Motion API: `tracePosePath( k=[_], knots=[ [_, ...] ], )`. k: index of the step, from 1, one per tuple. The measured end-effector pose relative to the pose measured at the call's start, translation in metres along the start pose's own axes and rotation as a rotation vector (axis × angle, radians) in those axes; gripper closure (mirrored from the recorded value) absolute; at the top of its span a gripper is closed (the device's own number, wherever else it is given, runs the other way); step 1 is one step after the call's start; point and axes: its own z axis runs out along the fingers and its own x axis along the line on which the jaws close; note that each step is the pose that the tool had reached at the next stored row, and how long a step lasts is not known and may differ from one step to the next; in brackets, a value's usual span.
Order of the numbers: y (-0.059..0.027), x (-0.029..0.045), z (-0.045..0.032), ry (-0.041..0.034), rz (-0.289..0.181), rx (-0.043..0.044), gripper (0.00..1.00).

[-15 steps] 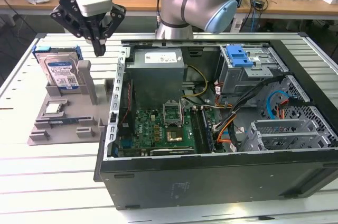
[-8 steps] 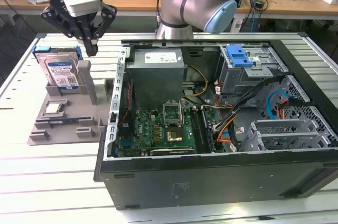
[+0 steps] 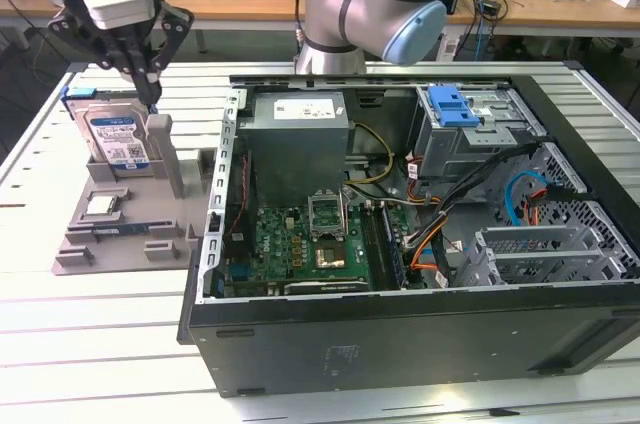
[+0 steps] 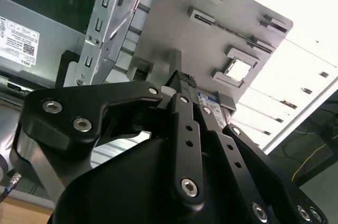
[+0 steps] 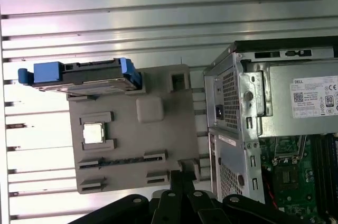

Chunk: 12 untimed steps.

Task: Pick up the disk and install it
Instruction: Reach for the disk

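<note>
Gripper (image 3: 150, 96) hangs near disk (image 3: 115, 139) standing upright in grey fixture (image 3: 120, 229).

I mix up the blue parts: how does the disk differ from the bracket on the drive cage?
The disk stands on edge in the grey holder outside the case; the bracket lies atop the drive cage inside it. The disk has a silver, labelled face framed in blue; the bracket is all blue. The gripper is near the disk, not the bracket. Both carry blue plastic.
</note>
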Motion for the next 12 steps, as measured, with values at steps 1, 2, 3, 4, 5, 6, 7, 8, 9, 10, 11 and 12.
tracePosePath(
  k=[1,2,3,4,5,6,7,8,9,10,11,12],
  knots=[
    [0.0001,0.0031,0.0,0.0,0.0,0.0,0.9],
    [0.0002,0.0052,-0.0001,0.0,0.0,0.0,0.9],
    [0.0003,0.0082,-0.0001,0.0,0.0,0.0,0.9],
    [0.0004,0.0103,-0.0002,0.0,0.0,0.0,0.9],
    [0.0005,0.0129,-0.0002,0.0,0.0,0.0,0.9],
    [0.0006,0.0146,-0.0002,0.0,0.0,0.0,0.9],
    [0.0007,0.0166,-0.0002,-0.0001,0.0,0.0,0.9],
    [0.0009,0.0184,-0.0002,-0.0001,0.0,0.0,0.9],
    [0.0013,0.0218,-0.0003,0.0,0.0,0.0,0.9],
    [0.0018,0.025,-0.0003,0.0,0.0,0.0,0.9],
    [0.0021,0.0266,-0.0002,0.0,0.0,0.0,0.9],
    [0.0024,0.0281,-0.0002,-0.0001,0.0,0.0,0.9]
  ],
)
